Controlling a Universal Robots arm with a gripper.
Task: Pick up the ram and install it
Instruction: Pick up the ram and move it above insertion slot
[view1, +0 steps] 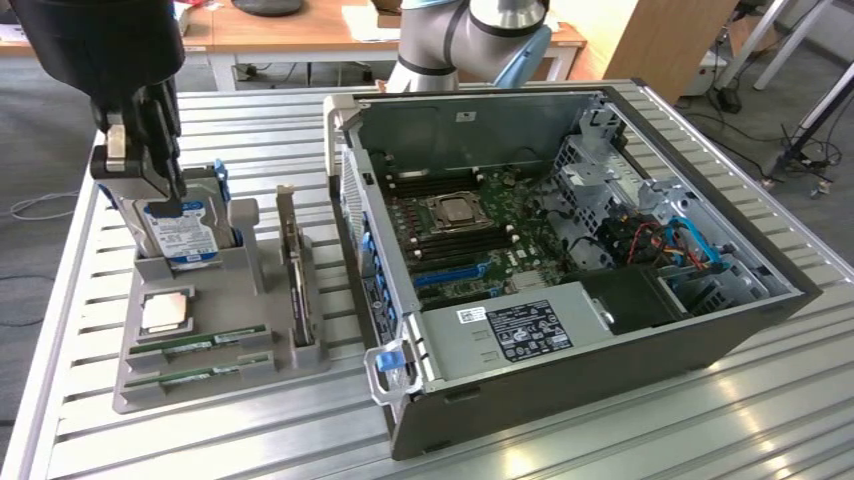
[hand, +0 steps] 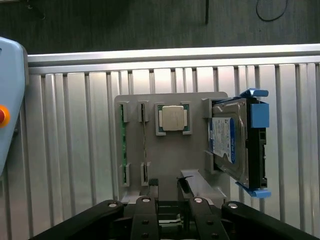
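A slatted metal table (view1: 641, 440) carries a grey holder (view1: 267, 365) on the exterior view's left and an open computer case (view1: 747, 330) on its right, the two just beside each other. A blue-labelled hard drive (view1: 180, 235) stands upright at the holder's far end, with a square silver CPU chip (view1: 167, 312) lying flat nearer. Inside the case lie the motherboard (view1: 521, 235) and, near the front, a labelled power supply (view1: 527, 325). A wooden desk (view1: 280, 30) stands far behind.
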